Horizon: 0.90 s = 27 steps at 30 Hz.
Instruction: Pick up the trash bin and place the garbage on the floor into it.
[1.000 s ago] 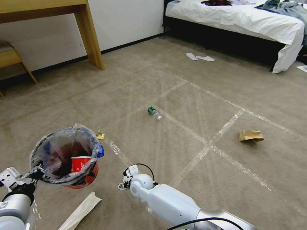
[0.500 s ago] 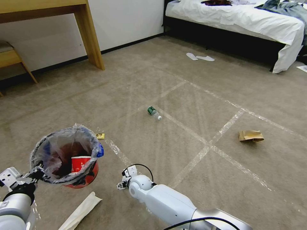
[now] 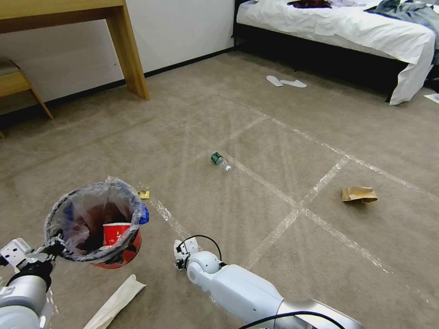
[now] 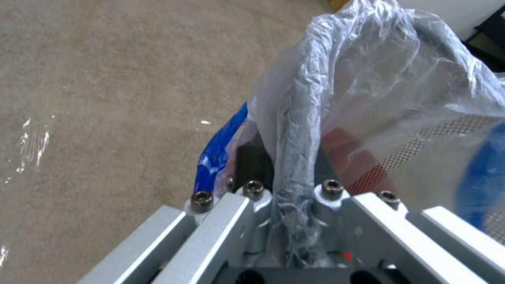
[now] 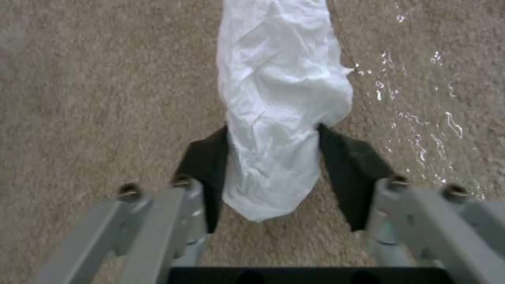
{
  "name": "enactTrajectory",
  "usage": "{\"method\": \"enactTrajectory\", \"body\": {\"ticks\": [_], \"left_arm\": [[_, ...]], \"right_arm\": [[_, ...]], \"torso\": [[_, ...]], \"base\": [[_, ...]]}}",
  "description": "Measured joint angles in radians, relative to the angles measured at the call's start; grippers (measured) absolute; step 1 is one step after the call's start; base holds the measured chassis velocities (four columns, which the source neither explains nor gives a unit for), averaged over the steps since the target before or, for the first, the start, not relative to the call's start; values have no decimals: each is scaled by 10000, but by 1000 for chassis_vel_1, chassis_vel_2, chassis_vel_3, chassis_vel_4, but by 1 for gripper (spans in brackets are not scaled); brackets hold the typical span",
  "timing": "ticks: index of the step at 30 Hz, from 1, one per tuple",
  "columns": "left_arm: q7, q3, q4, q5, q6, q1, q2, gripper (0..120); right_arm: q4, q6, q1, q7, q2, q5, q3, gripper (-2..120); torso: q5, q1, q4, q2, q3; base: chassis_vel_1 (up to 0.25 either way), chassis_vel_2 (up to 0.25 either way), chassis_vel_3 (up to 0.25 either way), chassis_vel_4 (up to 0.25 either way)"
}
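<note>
Head view shows our right gripper (image 3: 179,257) has slid slightly back toward us over the last second, low over the floor (image 3: 274,151), so pickup looks near. Its fingers (image 5: 210,157) stand open around a white tissue (image 5: 279,114). Our left gripper (image 3: 50,244) stays clamped on the trash bin (image 3: 98,224), held just beside it.

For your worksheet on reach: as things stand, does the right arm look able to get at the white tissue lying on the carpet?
Probably yes. The right gripper is open, its black fingers straddling the white tissue on the floor. The left gripper holds the trash bin off to the side.
</note>
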Motion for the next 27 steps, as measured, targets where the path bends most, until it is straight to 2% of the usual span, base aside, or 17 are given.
{"method": "enactTrajectory", "body": {"ticks": [15, 18, 19, 21, 22, 25, 27], "left_arm": [[0, 103, 89, 52, -1, -92, 12, 2], [0, 99, 89, 52, -1, -92, 27, 2], [0, 99, 89, 52, -1, -92, 27, 2], [0, 98, 89, 52, -1, -89, 25, 2], [0, 98, 89, 52, -1, -89, 25, 2], [0, 93, 89, 52, 0, -81, 21, 2], [0, 87, 89, 52, 0, -80, 21, 2]], "right_arm": [[221, 60, -34, -71, -305, -185, -3, 37], [227, 74, -58, -83, -341, -280, -31, 27], [227, 74, -58, -83, -341, -280, -31, 27], [276, 75, -82, -93, -342, -296, -54, 15], [276, 75, -82, -93, -342, -296, -54, 15], [371, 76, -96, -97, -375, -300, -100, 2], [410, 75, -96, -97, -395, -299, -110, 0]], "torso": [[0, 0, 0, 1, 0], [0, 0, 0, 1, 0], [0, 0, 0, 1, 0], [0, 0, 0, 0, 0], [0, 0, 0, 0, 0], [0, 0, 0, 1, 0], [0, 0, 0, 1, 0]], "base": [[0, 0, 0, 0], [0, 0, 0, 0], [0, 0, 0, 0], [0, 0, 0, 0], [0, 0, 0, 0], [0, 0, 0, 0], [0, 0, 0, 0]]}}
